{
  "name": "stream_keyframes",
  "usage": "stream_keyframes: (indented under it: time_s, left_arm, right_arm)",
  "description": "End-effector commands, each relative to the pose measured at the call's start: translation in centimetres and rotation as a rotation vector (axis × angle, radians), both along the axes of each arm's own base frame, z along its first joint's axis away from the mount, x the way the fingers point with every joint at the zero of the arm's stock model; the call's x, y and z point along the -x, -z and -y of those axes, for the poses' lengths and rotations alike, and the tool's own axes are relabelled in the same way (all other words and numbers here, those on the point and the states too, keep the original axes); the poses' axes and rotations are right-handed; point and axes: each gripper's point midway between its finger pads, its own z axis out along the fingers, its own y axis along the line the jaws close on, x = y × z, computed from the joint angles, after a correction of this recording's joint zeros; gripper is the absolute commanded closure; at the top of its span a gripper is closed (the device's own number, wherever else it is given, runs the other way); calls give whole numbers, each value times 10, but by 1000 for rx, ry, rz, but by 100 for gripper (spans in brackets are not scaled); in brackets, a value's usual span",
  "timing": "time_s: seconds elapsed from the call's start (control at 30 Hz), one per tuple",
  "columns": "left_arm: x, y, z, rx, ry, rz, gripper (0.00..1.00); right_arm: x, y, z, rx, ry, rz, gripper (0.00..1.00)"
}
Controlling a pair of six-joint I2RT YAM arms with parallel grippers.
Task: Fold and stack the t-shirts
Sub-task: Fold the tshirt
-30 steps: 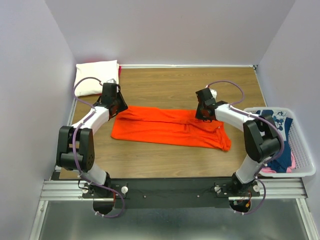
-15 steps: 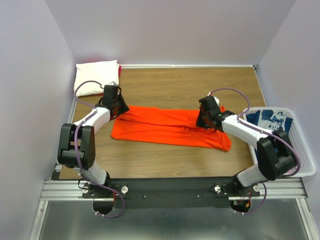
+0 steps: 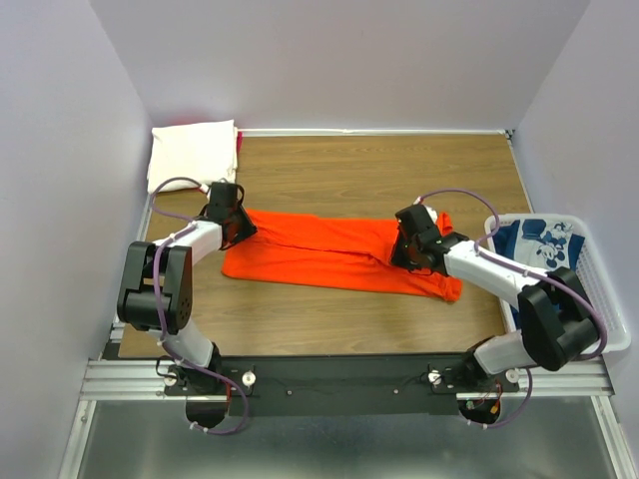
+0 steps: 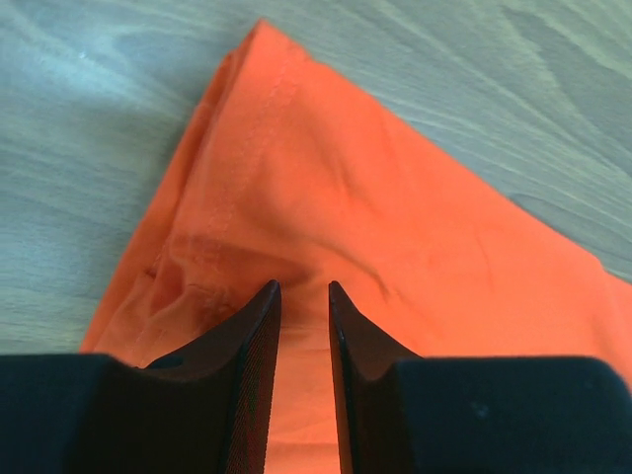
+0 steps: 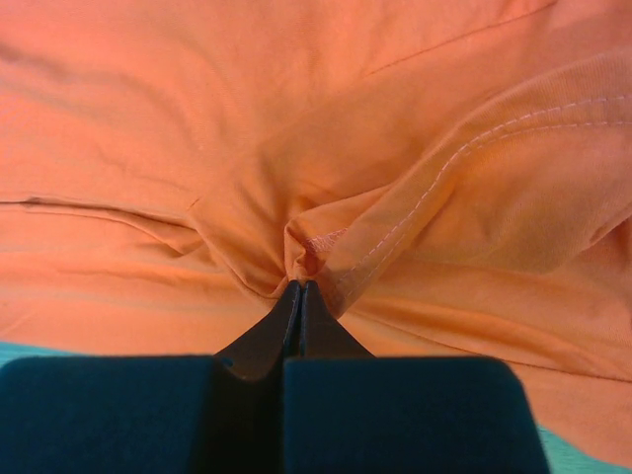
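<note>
Top external: the orange shirt (image 3: 339, 254) is seen laid as a long band across the middle of the counter (image 3: 349, 170). A bunched fold near its right end is clamped tight by the right gripper (image 5: 300, 286) (seam puckered at the tips). The far-left corner is met by the left gripper (image 4: 303, 288), jaws narrowly parted, cloth not yet pinched. Step judged: straightening the fold at the right end. Needed next: right jaws opened to let the fold go. A cream shirt (image 3: 193, 155) is parked at the far-left corner. A navy shirt (image 3: 544, 239) is left in the basket (image 3: 611, 309).
</note>
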Motion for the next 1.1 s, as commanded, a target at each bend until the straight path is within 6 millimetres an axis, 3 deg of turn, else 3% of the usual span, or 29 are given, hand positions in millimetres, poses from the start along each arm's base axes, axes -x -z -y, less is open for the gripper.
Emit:
stream_keyframes:
  time_s: [0.0, 0.2, 0.43, 0.57, 0.63, 0.67, 0.7, 0.73, 0.83, 1.03, 1.07]
  left_arm:
    - [3, 9, -16, -39, -82, -10, 67]
    - [-5, 3, -21, -46, -98, 1, 67]
    - [-32, -59, -2, -85, 27, 170, 66]
    - [-39, -104, 57, -83, 233, 291, 61]
    - [-35, -113, 89, -64, 353, 320, 60]
    - [-34, -118, 102, -73, 404, 338, 59]
    - [-27, -127, 131, -52, 488, 369, 57]
    - [-24, -127, 146, -55, 548, 381, 56]
    - [-7, -126, 197, -13, 704, 393, 52]
    - [36, -118, 285, 41, 966, 397, 48]
    - [42, -109, 296, 45, 997, 381, 48]
  right_arm:
    - [9, 0, 0, -18, 12, -6, 98]
    - [10, -3, -1, -23, -1, 2, 89]
    - [-7, -41, 6, 4, 13, 117, 57]
    - [-27, -60, 41, 141, 94, 150, 54]
    - [-37, -56, 56, 151, 123, 128, 54]
    - [-44, -55, 75, 158, 174, 117, 54]
    - [-50, -57, 81, 159, 180, 117, 54]
    - [-56, -51, 95, 171, 210, 94, 54]
    - [-68, -50, 107, 180, 226, 84, 55]
    - [-78, -30, 113, 171, 218, 37, 55]
    - [-77, -26, 114, 168, 217, 31, 55]
